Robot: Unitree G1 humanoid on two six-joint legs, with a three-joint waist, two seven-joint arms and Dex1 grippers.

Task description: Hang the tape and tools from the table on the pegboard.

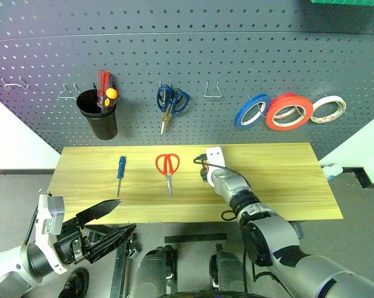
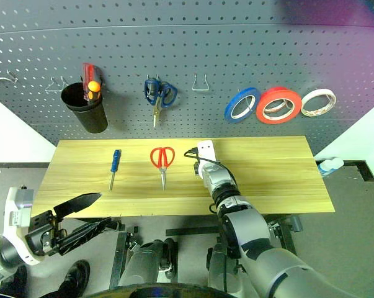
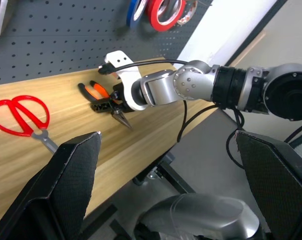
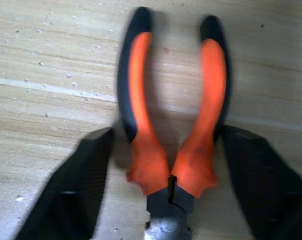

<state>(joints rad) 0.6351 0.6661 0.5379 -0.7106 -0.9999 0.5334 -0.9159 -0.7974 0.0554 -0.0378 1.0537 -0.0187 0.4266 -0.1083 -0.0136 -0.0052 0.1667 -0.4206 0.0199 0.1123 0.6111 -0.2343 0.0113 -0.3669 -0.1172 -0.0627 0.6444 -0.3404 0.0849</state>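
Orange-handled pliers (image 4: 173,120) lie between the right gripper (image 4: 166,185)'s parted fingers, untouched; left gripper (image 1: 109,223) gapes wide.

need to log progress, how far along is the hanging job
Done: the red tape already hangs on the pegboard. In hand: the right claw has its fingers either side of the orange-and-black pliers on the table, not yet clearly clamped. Left: the blue-handled screwdriver and red-handled scissors lie untouched on the table. The left claw is open near the table's front edge.
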